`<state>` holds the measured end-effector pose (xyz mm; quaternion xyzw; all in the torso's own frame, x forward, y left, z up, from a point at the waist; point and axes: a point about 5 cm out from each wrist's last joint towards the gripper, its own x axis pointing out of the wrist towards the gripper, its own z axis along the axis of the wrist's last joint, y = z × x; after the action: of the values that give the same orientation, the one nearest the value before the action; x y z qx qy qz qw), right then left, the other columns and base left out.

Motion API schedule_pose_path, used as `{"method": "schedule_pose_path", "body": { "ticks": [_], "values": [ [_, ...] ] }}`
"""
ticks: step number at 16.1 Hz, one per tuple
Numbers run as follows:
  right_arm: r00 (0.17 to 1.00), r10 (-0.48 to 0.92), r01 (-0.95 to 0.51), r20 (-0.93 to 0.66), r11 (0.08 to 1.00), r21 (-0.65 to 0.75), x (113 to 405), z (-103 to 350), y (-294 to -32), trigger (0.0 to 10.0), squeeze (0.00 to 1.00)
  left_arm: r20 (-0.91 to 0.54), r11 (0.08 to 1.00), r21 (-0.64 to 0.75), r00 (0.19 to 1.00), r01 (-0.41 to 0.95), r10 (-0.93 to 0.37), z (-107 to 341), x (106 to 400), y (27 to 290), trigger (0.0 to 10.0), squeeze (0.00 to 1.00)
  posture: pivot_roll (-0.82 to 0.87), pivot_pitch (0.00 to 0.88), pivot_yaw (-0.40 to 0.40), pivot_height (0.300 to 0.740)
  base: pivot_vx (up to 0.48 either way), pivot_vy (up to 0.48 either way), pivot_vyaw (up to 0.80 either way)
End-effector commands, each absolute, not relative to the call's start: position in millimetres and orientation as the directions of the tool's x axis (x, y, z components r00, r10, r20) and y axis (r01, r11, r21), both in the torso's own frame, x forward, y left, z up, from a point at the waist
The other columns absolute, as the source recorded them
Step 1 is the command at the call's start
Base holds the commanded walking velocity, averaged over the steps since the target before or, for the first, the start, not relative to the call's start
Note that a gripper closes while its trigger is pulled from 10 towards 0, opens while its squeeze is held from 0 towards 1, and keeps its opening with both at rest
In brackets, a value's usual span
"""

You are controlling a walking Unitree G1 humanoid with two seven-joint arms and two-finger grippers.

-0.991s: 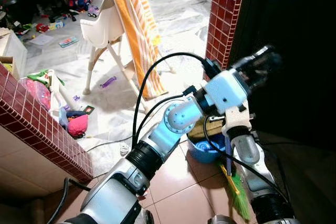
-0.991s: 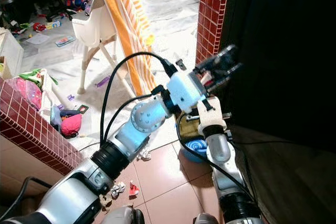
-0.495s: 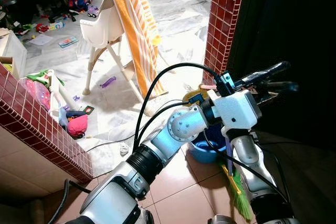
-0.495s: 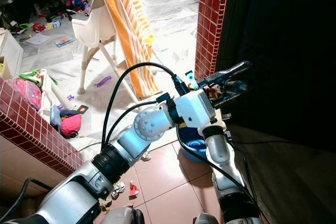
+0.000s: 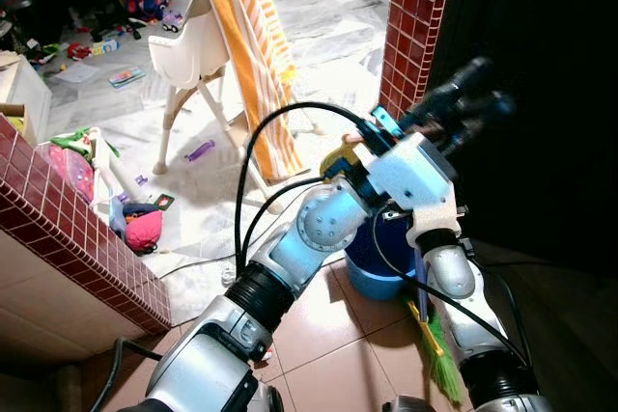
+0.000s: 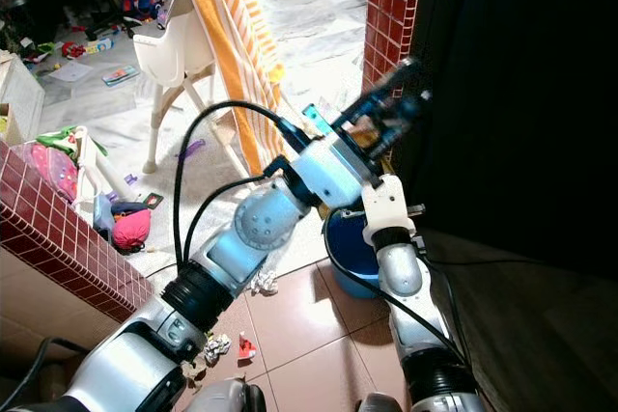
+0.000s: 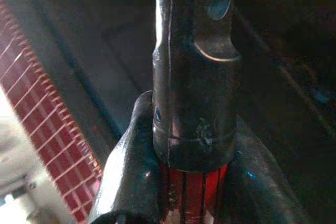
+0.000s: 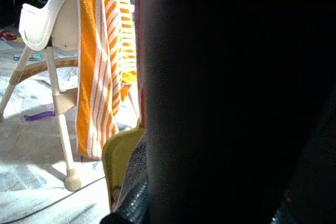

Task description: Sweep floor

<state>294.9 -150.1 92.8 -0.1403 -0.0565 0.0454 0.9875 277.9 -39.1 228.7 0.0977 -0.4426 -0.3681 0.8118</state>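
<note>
Plainly, no readable writing; left gripper [image 7: 194, 182] jaws clamp dustpan handle [image 7: 194, 77].

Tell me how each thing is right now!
Left end effector: shut on the dustpan handle.
Dustpan handle: held, raised.
Broom bristles: down on the floor.
Blue bucket: upright.
High chair: standing.
Striped towel: draped over the chair.
Paper scraps: unswept.

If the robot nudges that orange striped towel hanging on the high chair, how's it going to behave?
The orange striped towel hangs in loose folds over the white high chair, so it is probably floppy and would swing or bunch rather than resist. It is only draped, so a push may slide it off. The chair stands on thin splayed legs and looks light, so it might shift too.
</note>
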Motion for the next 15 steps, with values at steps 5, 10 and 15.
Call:
{"method": "schedule_pose_path", "body": {
  "ticks": [5, 10, 15],
  "values": [
    [0.983, 0.115, -0.071, 0.147, 0.958, -0.276, 300.3, 100.8, -143.5, 10.0, 0.0, 0.692, 0.769, 0.253, 0.446, 0.587, -0.568, 247.7, 287.3, -42.4, 10.0, 0.0, -0.17, 0.0, 0.119, 0.74, 0.0, 0.0, 0.0],
    [0.983, 0.112, -0.069, 0.147, 0.96, -0.27, 299.2, 98.7, -141.3, 10.0, 0.0, 0.639, 0.759, 0.039, 0.568, 0.65, -0.519, 252.8, 305.7, -35.3, 10.0, 0.0, -0.16, 0.0, 0.127, 0.74, 0.0, 0.0, 0.0],
    [0.982, 0.112, -0.068, 0.153, 0.961, -0.27, 299.5, 100.0, -140.7, 10.0, 0.0, 0.692, 0.796, 0.005, 0.573, 0.605, -0.44, 276.3, 313.2, -21.9, 10.0, 0.0, -0.16, 0.0, 0.123, 0.74, 0.0, 0.0, 0.0]
  ]
}}
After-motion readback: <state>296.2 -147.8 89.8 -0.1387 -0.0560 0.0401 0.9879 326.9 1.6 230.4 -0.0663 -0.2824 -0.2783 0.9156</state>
